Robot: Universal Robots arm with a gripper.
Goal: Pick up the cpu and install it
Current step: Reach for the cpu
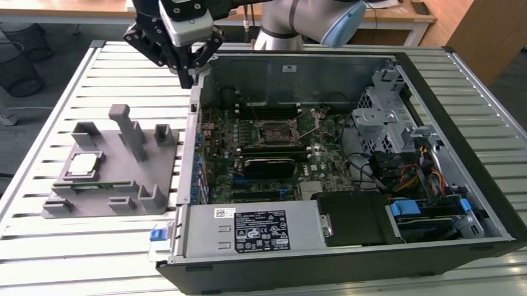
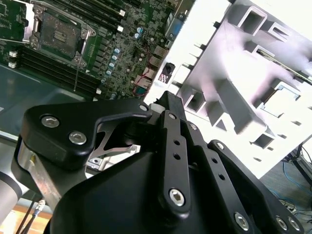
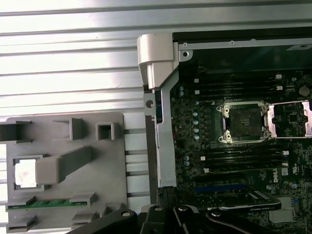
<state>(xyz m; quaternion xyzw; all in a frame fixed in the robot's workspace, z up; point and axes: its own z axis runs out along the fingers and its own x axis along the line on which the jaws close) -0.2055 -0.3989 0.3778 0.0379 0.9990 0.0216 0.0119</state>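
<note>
I have two containers in front of me. The grey fixture block (image 1: 123, 179) holds the cpu (image 1: 85, 163), which lies flat in a square pocket on the side facing the exterior view's left, its pale metal top up. In the first wrist view it shows as a bright square, partly covered by one of the block's raised posts. A thin green board strip (image 1: 95, 185) lies in a slot just beside that pocket.

The second container is the open computer case (image 1: 329, 57). It lies on its side just beside the fixture, towards the exterior view's right. Inside it the motherboard (image 1: 247, 135) carries the socket (image 1: 276, 131), which has its metal frame (image 3: 290, 117) swung open and nothing seated in it. A power supply (image 1: 255, 228), a drive cage (image 1: 383, 117) and a tangle of cables (image 1: 403, 179) fill the rest of the case.

My hand (image 1: 187, 80) hangs above the case's far corner, on the fixture side, well apart from the cpu. Its fingers are drawn together and hold nothing. The case wall stands between it and the socket. The arm (image 1: 305, 21) rises behind the case.

Everything sits on a slatted metal table (image 1: 66, 80). Behind it are a wooden desk (image 1: 82, 9) and a wire bin (image 1: 16, 49).
</note>
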